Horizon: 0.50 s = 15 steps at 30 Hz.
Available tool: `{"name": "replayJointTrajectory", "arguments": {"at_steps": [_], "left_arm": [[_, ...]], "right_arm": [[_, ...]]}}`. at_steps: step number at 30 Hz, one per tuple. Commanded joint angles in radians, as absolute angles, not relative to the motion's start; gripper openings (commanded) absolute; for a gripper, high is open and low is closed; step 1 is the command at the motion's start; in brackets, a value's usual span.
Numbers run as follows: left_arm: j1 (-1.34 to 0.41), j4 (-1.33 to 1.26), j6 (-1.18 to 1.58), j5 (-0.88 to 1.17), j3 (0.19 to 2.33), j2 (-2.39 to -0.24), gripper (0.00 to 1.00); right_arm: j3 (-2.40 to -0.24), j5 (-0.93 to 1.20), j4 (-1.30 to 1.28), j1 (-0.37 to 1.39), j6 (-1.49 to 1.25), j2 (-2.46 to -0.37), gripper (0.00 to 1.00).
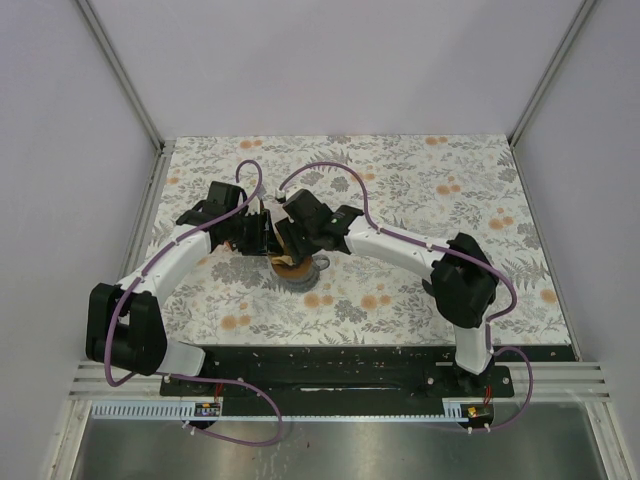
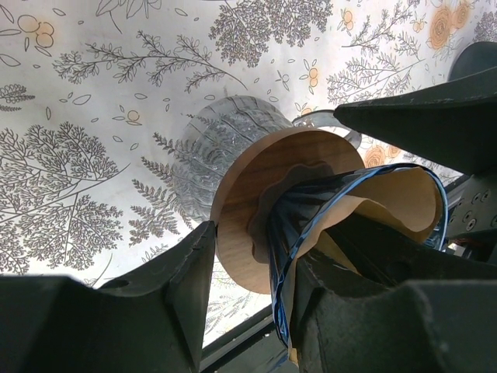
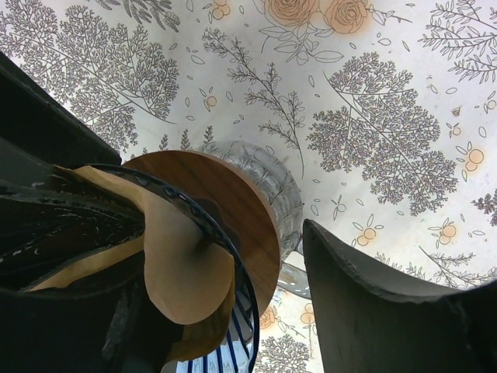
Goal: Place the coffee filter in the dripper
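The clear ribbed glass dripper with a round wooden collar [image 1: 297, 272] stands on a glass mug on the flower-printed table [image 1: 450, 200], near its middle. The tan paper coffee filter [image 2: 404, 198] sits in the dripper's top, above the collar. The left gripper [image 2: 256, 245] is left of and behind the dripper, the right gripper [image 3: 225, 225] behind it. 1 finger of each reaches inside the filter, the other outside the dripper.

You are getting bright, even light from above with soft shadows; in the wrist views the dark fingers [image 2: 116, 311] are in view along the lower edge.
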State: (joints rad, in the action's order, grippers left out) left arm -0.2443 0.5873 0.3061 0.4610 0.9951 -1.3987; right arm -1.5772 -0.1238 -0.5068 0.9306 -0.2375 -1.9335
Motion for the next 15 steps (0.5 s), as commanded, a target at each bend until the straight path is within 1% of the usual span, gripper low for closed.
{"name": "replayJointTrajectory", "arguments": {"at_steps": [1,8,15], "left_arm": [[-0.241,0.574,0.285,0.347,0.968,-1.428,0.42],[-0.255,0.561,0.273,0.313,0.971,-1.425,0.42],[-0.287,0.56,0.256,0.282,0.983,-1.382,0.47]], "right_arm": [[-1.598,-0.187,-0.592,0.937,-0.227,-1.979,0.63],[-1.631,-0.195,-0.626,0.937,-0.225,-2.002,0.61],[-1.663,-0.198,-0.658,0.937,-0.229,-2.002,0.63]]}}
